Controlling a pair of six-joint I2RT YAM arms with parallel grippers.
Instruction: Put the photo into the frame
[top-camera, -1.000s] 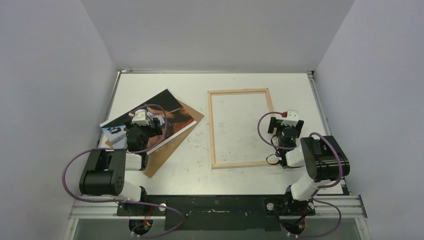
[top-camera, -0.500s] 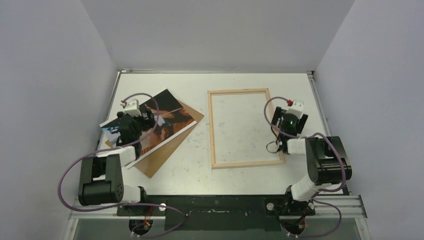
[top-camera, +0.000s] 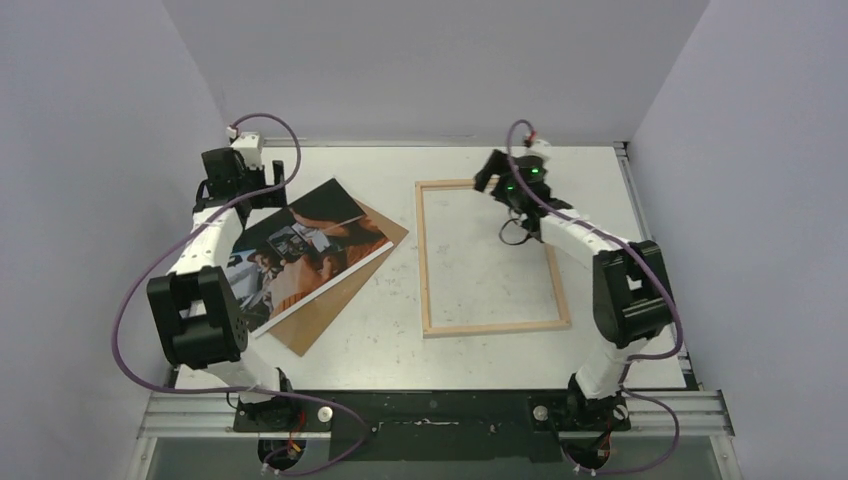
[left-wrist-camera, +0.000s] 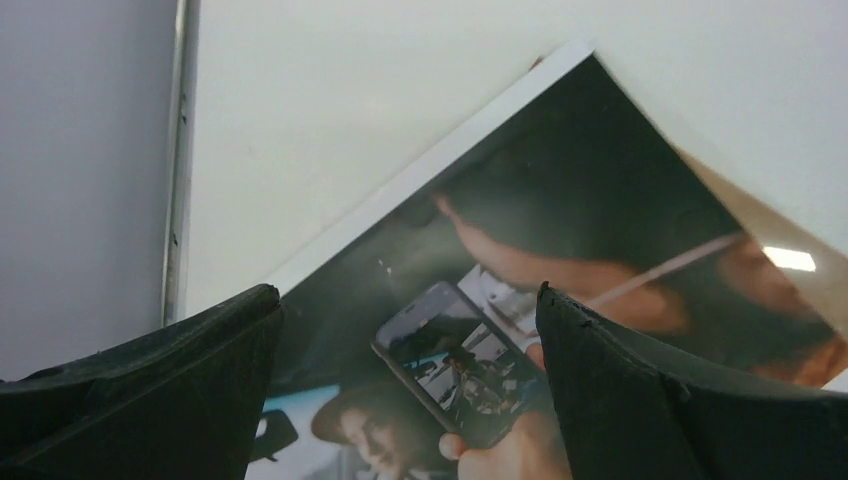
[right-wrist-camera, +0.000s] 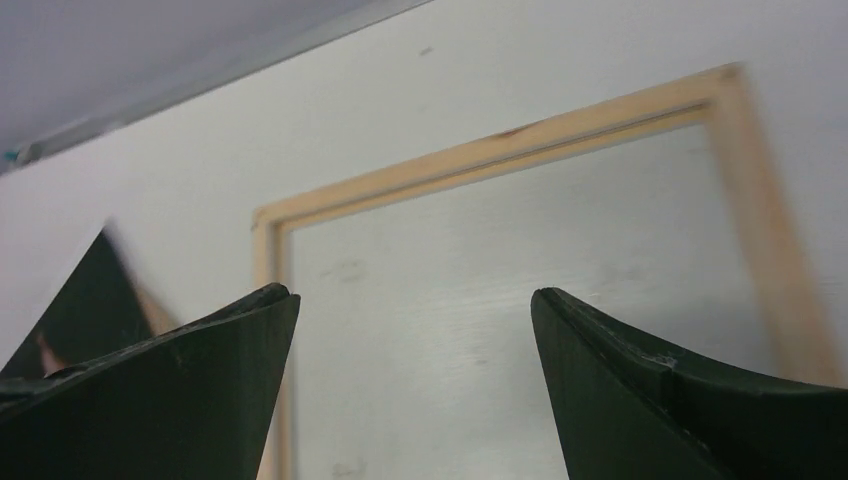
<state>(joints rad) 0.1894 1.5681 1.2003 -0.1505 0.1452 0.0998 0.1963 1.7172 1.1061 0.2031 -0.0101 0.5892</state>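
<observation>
Glossy white-bordered dark photo (top-camera: 300, 250) lies flat on a brown fibreboard panel (top-camera: 335, 300), left of the thin light-wood frame (top-camera: 424, 260), so the wide-open, empty left gripper (left-wrist-camera: 405, 292) could pinch both sheets, and the equally wide right gripper (right-wrist-camera: 412, 292) could nudge the frame.

Three plain pale-lilac panels box me in: the left wall (top-camera: 100, 150) down the left of the overhead view, the back wall (top-camera: 430, 60) across the top, the right wall (top-camera: 760, 150) down the right. Between them my white table (top-camera: 400, 340) fills the centre, faintly scuffed. A thin metal strip (top-camera: 430, 143) edges its upper side, and a silver rail (top-camera: 700, 405) runs along the bottom. The light is soft and even, the shadows faint.
</observation>
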